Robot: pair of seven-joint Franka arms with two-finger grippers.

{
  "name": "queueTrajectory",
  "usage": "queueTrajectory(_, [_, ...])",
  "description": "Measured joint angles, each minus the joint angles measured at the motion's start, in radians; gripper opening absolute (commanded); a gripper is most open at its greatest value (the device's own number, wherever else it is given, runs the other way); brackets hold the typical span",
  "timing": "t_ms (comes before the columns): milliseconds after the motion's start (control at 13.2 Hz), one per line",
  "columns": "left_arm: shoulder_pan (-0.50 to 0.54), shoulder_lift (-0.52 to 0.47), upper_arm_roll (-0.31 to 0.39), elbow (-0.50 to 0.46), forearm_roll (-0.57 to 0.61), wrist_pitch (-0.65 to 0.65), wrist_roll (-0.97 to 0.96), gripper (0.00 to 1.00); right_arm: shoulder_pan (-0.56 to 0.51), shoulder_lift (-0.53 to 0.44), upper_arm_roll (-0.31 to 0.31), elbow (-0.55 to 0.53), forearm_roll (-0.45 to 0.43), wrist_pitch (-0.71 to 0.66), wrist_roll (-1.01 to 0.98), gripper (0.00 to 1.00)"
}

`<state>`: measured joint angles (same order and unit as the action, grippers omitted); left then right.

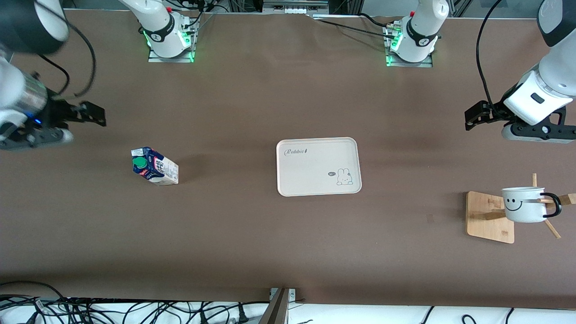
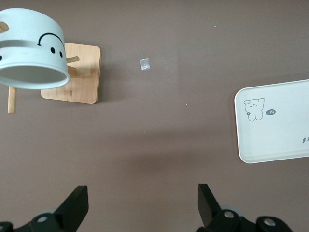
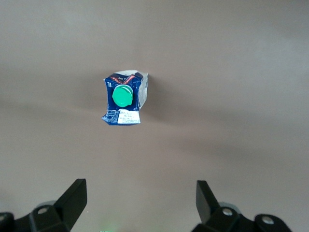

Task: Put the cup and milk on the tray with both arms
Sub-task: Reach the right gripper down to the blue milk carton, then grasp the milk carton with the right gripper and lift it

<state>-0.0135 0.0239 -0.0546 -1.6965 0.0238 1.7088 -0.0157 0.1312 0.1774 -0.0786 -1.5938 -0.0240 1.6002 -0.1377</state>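
Note:
The milk (image 1: 155,166) (image 3: 123,99), a dark-blue and white carton with a green cap, stands upright toward the right arm's end of the table. My right gripper (image 1: 94,114) (image 3: 141,187) hangs open over bare table beside it, touching nothing. The cream tray (image 1: 310,180) (image 2: 280,135) lies at mid-table with nothing on it. The white smiley cup (image 1: 524,204) (image 2: 31,53) hangs on a peg of a wooden rack (image 1: 488,216) (image 2: 79,77) at the left arm's end. My left gripper (image 1: 477,118) (image 2: 142,193) is open over bare table, apart from the cup.
A small pale scrap (image 2: 145,64) lies on the brown table between rack and tray. Both arm bases (image 1: 168,38) (image 1: 411,42) stand along the table edge farthest from the front camera. Loose cables (image 1: 90,310) lie past the nearest edge.

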Motion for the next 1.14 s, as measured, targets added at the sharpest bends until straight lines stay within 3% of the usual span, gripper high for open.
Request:
queueTrajectory(227, [0.000, 0.000, 0.000, 0.000, 0.000, 0.000, 0.000, 1.00, 0.007, 0.052, 0.012, -0.016, 0.026, 0.081, 0.015, 1.00])
queueTrajectory(682, [0.000, 0.000, 0.000, 0.000, 0.000, 0.000, 0.000, 1.00, 0.022, 0.054, 0.038, -0.254, 0.066, 0.395, 0.059, 1.00])
queueTrajectory(985, [0.000, 0.000, 0.000, 0.000, 0.000, 0.000, 0.000, 1.00, 0.032, 0.061, 0.039, -0.347, 0.066, 0.511, 0.074, 1.00])
queueTrajectory(1136, [0.000, 0.000, 0.000, 0.000, 0.000, 0.000, 0.000, 1.00, 0.032, 0.069, 0.038, -0.365, 0.066, 0.539, 0.075, 0.86])
